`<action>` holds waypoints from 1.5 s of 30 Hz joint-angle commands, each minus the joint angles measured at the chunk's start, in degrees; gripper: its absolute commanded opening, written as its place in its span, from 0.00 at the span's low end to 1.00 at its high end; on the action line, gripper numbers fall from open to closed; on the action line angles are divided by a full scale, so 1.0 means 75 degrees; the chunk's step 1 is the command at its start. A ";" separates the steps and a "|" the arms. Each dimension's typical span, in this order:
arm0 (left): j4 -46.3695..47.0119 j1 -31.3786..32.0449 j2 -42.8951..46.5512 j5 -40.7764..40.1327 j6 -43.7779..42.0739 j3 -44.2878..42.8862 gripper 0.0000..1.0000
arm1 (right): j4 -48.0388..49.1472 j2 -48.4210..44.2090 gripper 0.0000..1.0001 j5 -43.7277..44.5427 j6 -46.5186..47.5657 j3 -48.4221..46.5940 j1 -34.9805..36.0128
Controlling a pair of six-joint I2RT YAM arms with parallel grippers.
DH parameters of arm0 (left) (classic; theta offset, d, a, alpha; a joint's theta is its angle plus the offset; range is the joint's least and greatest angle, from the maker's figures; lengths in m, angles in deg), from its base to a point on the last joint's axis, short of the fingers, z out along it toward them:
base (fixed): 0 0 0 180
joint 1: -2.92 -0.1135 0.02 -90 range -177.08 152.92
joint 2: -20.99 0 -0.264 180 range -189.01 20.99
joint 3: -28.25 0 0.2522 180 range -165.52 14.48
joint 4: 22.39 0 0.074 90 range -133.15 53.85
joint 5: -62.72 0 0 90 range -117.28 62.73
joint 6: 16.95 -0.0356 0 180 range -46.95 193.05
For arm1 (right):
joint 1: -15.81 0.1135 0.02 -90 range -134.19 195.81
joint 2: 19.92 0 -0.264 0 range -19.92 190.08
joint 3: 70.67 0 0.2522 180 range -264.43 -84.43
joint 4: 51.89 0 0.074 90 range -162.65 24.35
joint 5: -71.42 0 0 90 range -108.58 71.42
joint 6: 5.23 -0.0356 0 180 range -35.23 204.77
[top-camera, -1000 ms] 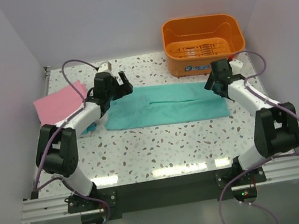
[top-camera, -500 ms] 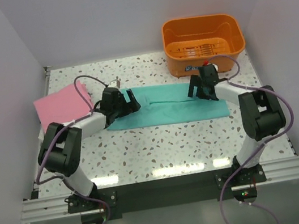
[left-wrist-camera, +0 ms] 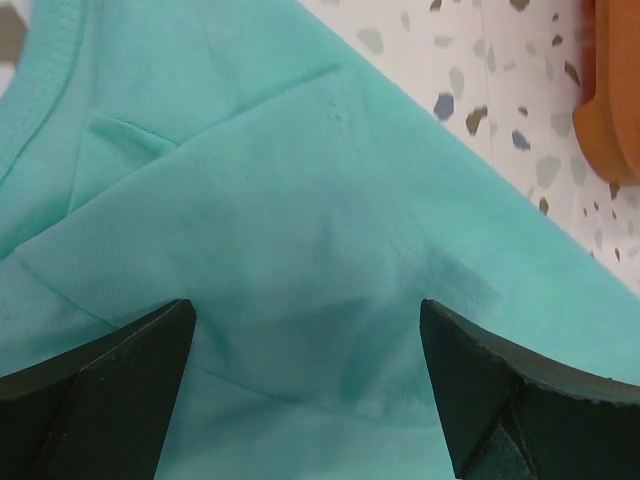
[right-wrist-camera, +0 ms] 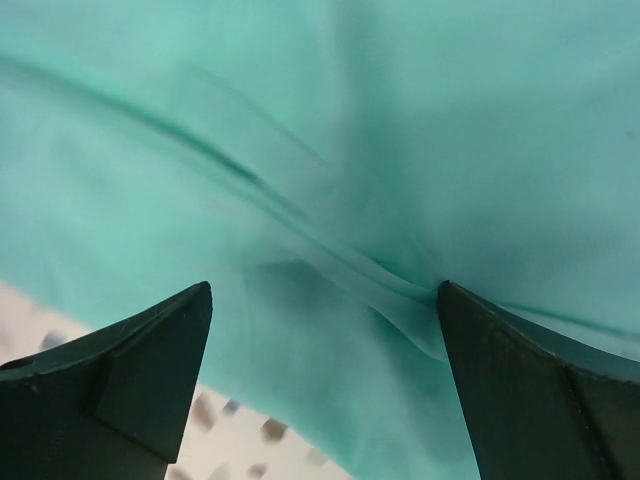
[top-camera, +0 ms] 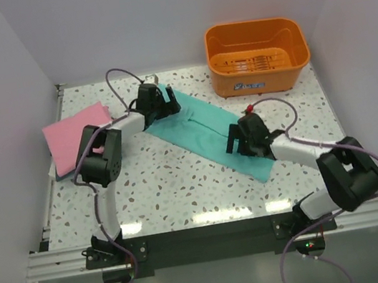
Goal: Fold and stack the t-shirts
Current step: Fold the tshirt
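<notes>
The teal-green t-shirt (top-camera: 205, 130) lies folded into a long strip, running diagonally from far left to near right on the speckled table. My left gripper (top-camera: 167, 104) rests low over its far end, open, with cloth and a collar edge (left-wrist-camera: 40, 90) between the wide fingers (left-wrist-camera: 120, 380). My right gripper (top-camera: 236, 142) sits low over the near end, also open, above creased teal cloth (right-wrist-camera: 330, 200) near its edge. Neither gripper clamps the cloth. The pink t-shirt (top-camera: 75, 133) lies folded at the left.
An orange plastic basket (top-camera: 258, 53) stands at the far right; its corner (left-wrist-camera: 615, 90) shows in the left wrist view. Walls close in the left, right and far sides. Bare speckled tabletop (top-camera: 183, 193) stretches along the near side.
The teal strip has swung from lying across the table to a diagonal. My left gripper moved toward the far side, my right gripper came nearer and leftward. Both stayed open.
</notes>
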 commanded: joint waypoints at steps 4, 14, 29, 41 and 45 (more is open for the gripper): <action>-0.1465 -0.0244 -0.2018 0.0371 -0.0884 -0.2567 1.00 | 0.0257 -0.1929 0.99 -0.0857 -0.3597 0.2345 0.2711; -0.1619 -0.0244 -0.3648 0.1578 -0.0393 -0.4690 1.00 | 0.1569 -0.0496 0.99 -0.0680 -0.4038 0.1423 0.5690; -0.1150 -0.0162 -0.4001 0.2516 0.0287 -0.6050 1.00 | 0.0084 -0.0630 0.99 0.0818 -0.3546 -0.0277 0.6160; -0.3153 0.0411 -0.0503 0.1838 -0.0545 -0.5141 1.00 | -0.1498 -0.3675 0.99 0.2342 -0.3721 0.0401 0.6148; -0.2303 0.0844 0.2017 0.1007 -0.0592 -0.1711 1.00 | -0.2833 -0.4310 0.99 0.2787 -0.4083 0.0636 0.6136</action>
